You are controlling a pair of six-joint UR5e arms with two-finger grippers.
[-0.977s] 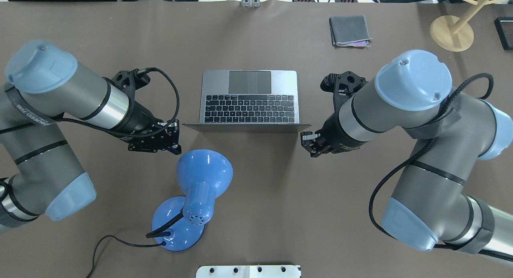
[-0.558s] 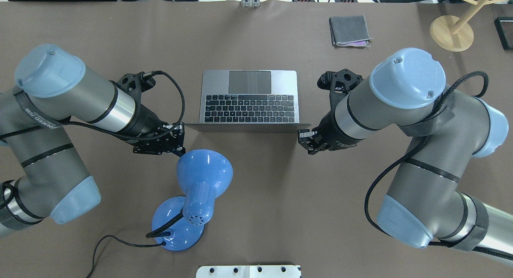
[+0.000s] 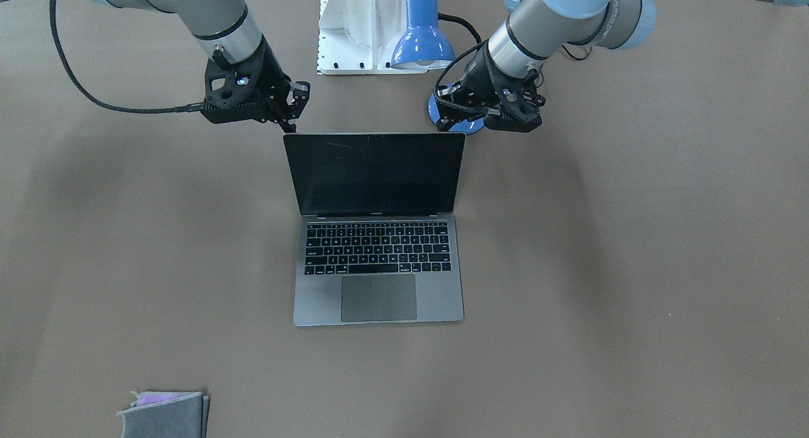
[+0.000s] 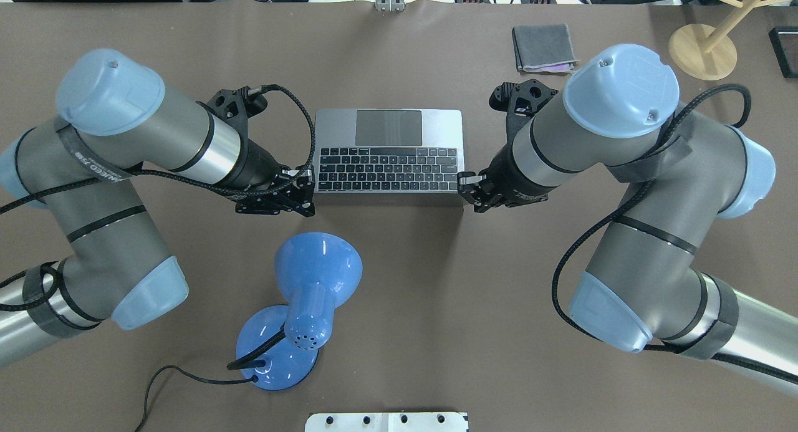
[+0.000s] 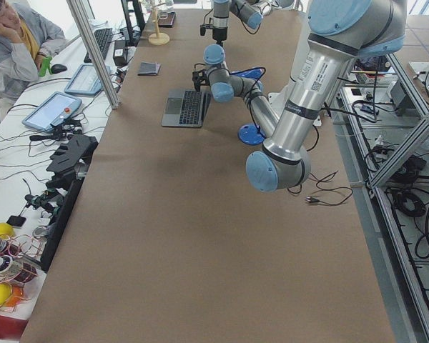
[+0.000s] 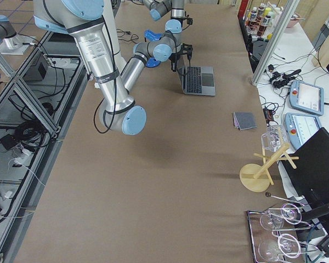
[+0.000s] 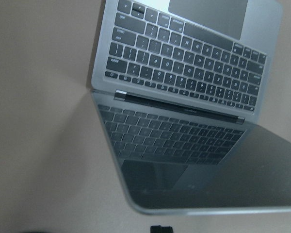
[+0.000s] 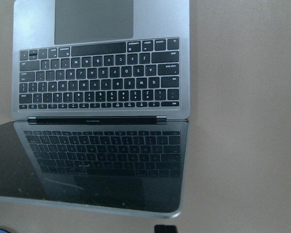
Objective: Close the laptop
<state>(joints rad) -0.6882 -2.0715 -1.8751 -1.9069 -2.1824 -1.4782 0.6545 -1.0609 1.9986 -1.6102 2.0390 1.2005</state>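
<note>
The space-grey laptop point(image 4: 386, 161) stands open at the table's middle, its black screen point(image 3: 376, 172) facing away from me and the lid about upright. It also shows in both wrist views point(image 7: 184, 63) point(image 8: 102, 82). My left gripper point(image 4: 304, 198) is shut and sits just behind the lid's top left corner. In the front view it is on the right point(image 3: 450, 119). My right gripper point(image 4: 466, 189) is shut at the lid's top right corner, on the left in the front view point(image 3: 292, 112). Neither holds anything. One dark fingertip shows below the lid's edge in each wrist view point(image 7: 161, 228) point(image 8: 165, 228).
A blue desk lamp point(image 4: 315, 276) with its cable stands close behind the laptop, near my left gripper. A folded grey cloth point(image 4: 543, 47) lies at the far right, with a wooden stand point(image 4: 702, 50) beyond it. My white base plate point(image 4: 386, 421) is at the near edge.
Both arms have moved forward and inward to the lid's top corners. The lid is still about upright.
</note>
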